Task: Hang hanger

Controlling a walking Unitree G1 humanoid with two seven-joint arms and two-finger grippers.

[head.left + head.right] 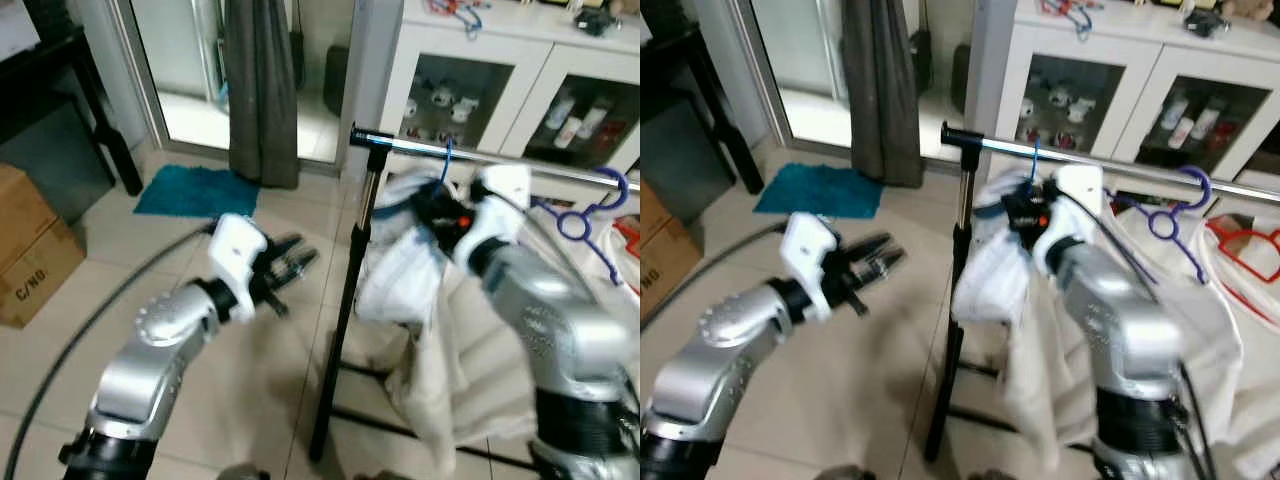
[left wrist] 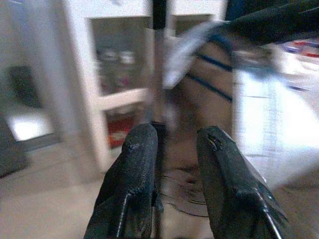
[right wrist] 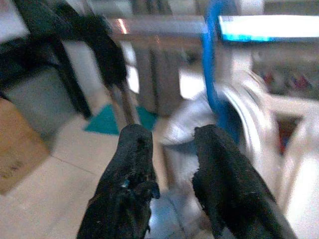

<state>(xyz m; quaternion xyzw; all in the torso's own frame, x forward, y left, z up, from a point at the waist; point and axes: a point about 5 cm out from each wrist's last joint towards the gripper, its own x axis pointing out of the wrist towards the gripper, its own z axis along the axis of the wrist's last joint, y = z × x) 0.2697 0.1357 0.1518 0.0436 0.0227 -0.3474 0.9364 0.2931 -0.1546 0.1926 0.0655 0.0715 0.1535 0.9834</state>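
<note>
At frame centre, the blue hanger [image 1: 446, 160] is hooked over the rail [image 1: 520, 165] – both grippers, left [image 1: 300, 262] and right [image 3: 172, 144], are held parted, empty.

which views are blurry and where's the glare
Both wrist views are motion-blurred: in the left wrist view the rack pole and cabinet smear behind the left tool; in the right wrist view the blue hanger hook and rail streak. Eye views are sharper, though daylight blows out the floor by the glass door.
</note>
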